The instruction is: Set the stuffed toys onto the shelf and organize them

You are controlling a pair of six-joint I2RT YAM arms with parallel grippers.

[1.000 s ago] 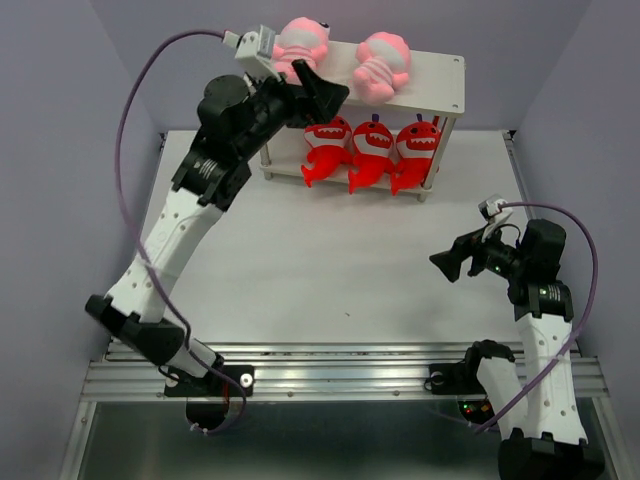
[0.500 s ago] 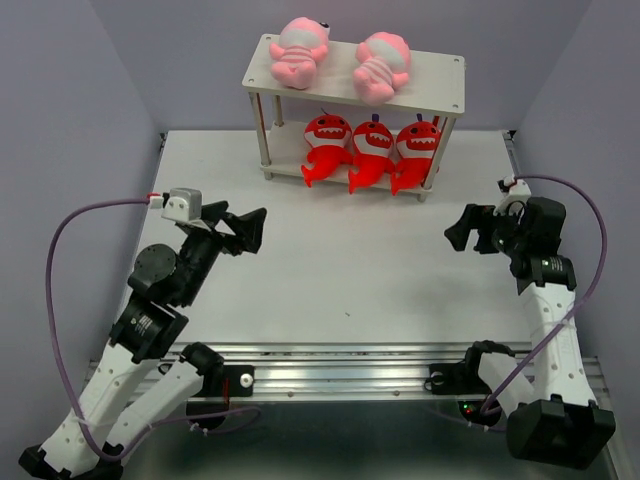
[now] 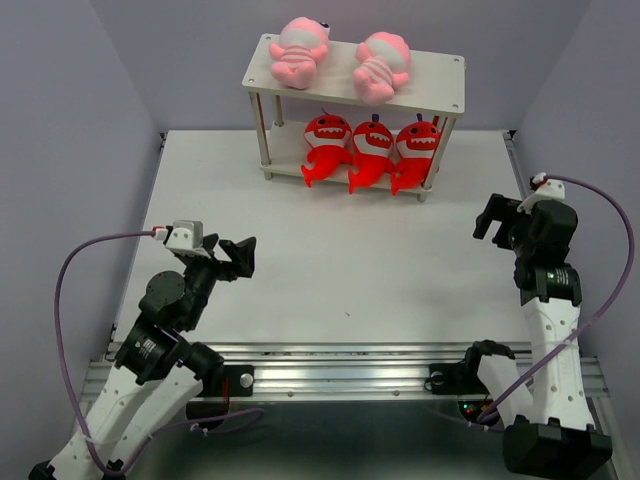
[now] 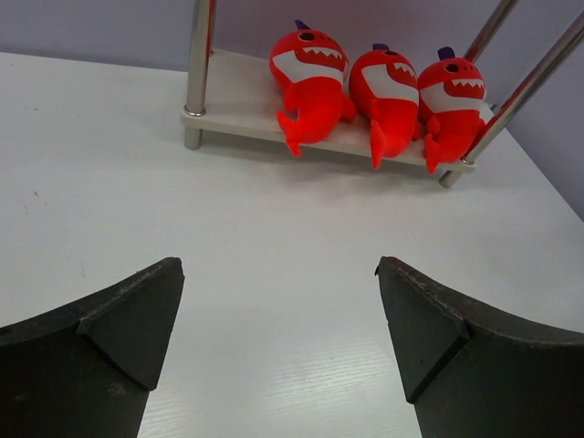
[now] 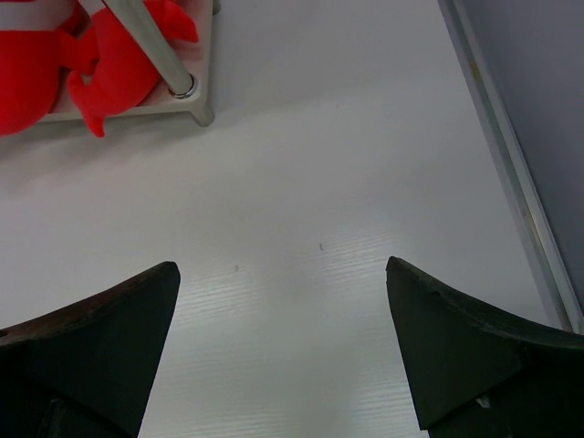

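Note:
The pale two-tier shelf (image 3: 440, 88) stands at the back of the table. Two pink striped toys (image 3: 298, 52) (image 3: 380, 66) lie on its top board. Three red shark toys (image 3: 372, 152) sit in a row on its lower board; they also show in the left wrist view (image 4: 310, 80), and two show partly in the right wrist view (image 5: 109, 64). My left gripper (image 3: 238, 258) is open and empty, well above the table on the left. My right gripper (image 3: 495, 217) is open and empty at the right side of the table.
The white table (image 3: 340, 260) has a metal rail (image 3: 340, 372) along its near edge. Grey walls close in on the left, right and back. Purple cables (image 3: 75, 270) loop from both wrists.
My left arm has drawn back from the shelf's top board to the near left and come lower. My right arm has pulled back towards the right edge. The toys have not moved.

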